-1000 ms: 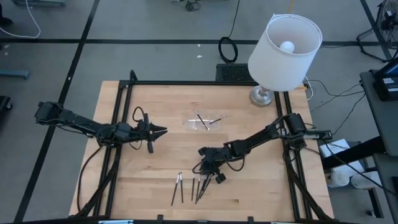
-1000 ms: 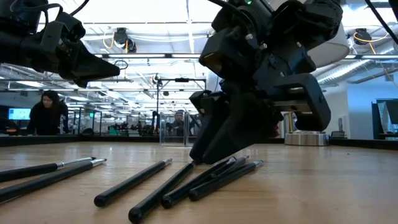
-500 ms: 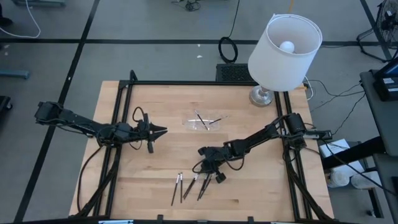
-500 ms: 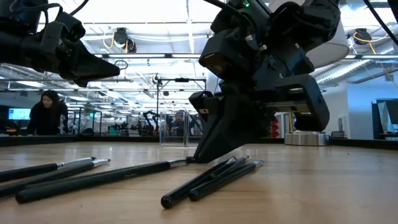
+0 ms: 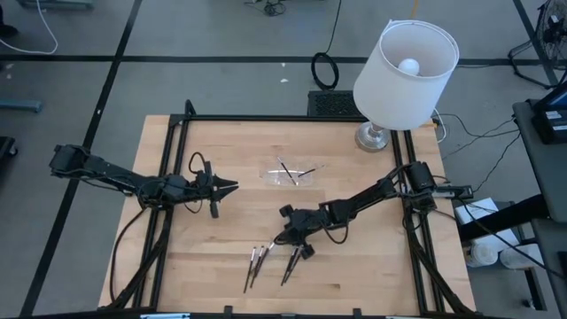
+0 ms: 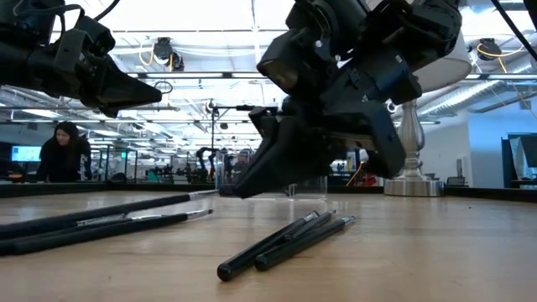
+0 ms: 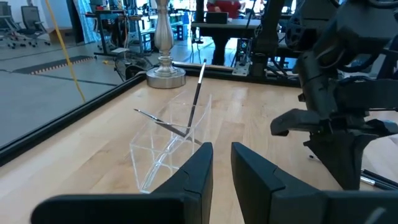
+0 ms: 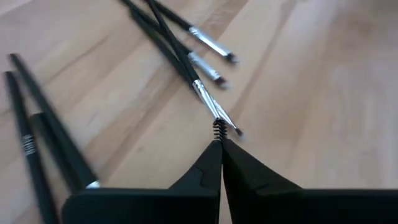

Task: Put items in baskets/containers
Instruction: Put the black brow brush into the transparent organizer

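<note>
The right gripper [image 8: 217,146] has just snapped shut. A second ago its two fingers were apart, low over the pile of brushes. Now they are pressed together, and the fuzzy tip of one brush [image 8: 217,127] is pinched right at their ends. It is a small bite, only on the very tip.

The gripper has also come up a little off the table [image 5: 372,266]. The held brush has swung round. In the low view it now sticks out sideways from the fingers, with its far end down near the wood. I cannot tell if that end is touching.

The other brushes got pushed about. Two lie close side by side [image 6: 285,239], and a few more lie next to them.

So the grab is done, and I think the carry comes next. The clear tray [image 5: 292,175] sits further back on the table, well apart from this gripper. A few brushes [image 7: 198,87] are already in it.

With such a small pinch, the brush could slip or swing on the way.

The left gripper [image 7: 221,171] hangs over the left side of the table, pointing at the tray. Its fingers are a little apart and hold nothing.
</note>
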You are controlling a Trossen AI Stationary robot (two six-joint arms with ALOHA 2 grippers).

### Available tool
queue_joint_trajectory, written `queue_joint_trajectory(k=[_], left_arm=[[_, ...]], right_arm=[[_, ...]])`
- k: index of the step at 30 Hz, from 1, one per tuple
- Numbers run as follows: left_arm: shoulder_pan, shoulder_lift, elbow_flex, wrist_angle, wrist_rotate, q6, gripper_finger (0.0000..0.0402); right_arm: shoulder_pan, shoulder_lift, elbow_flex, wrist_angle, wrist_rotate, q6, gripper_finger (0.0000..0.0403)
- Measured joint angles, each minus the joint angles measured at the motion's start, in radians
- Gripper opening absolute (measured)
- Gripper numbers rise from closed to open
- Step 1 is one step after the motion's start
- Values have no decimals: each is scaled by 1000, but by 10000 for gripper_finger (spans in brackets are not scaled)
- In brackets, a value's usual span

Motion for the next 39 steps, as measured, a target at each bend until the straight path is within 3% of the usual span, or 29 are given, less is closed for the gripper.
queue_joint_trajectory(k=[11, 15, 19, 26, 29, 33, 39], left_arm=[[0, 0, 0, -26, 0, -22, 65], [0, 0, 0, -44, 0, -37, 65], [0, 0, 0, -46, 0, -49, 65], [0, 0, 0, -46, 0, -53, 65], [0, 0, 0, -46, 0, -53, 65], [0, 0, 0, -46, 0, -52, 65], [0, 0, 0, -45, 0, -53, 65]], right_arm=[[1, -6, 0, 38, 9, -27, 0], [6, -62, -1, 36, 58, -34, 0], [27, -174, -1, -64, 170, -58, 0], [82, -399, 0, -224, 533, -170, 0], [76, -466, 52, -384, 653, -182, 0], [50, -475, 220, -765, 819, -153, 0], [-24, -430, 487, -1122, 894, -143, 0]])
